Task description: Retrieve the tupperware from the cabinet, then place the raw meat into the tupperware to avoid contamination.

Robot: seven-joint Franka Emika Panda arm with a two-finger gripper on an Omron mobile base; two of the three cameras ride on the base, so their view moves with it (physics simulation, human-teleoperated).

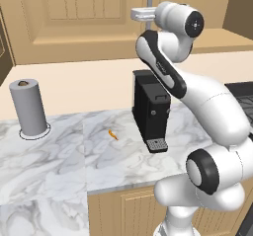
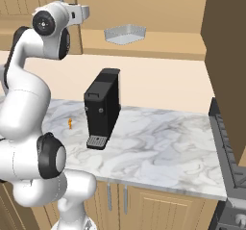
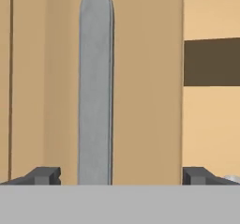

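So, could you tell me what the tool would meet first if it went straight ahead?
Most likely the long silver bar handle of the light tan cabinet door, left of centre between the open tool's tips; depth is unclear.

Paper-towel roll (image 1: 29,107), perhaps coffee machine (image 1: 150,111)

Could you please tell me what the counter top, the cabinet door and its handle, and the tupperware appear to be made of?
The counter top looks like polished white marble with grey veining. The cabinet door looks like light tan wood with panelled grooves and a matte finish. Its handle looks like brushed silver metal, a plain grey bar. The tupperware looks like translucent whitish-grey plastic with a thin rim.
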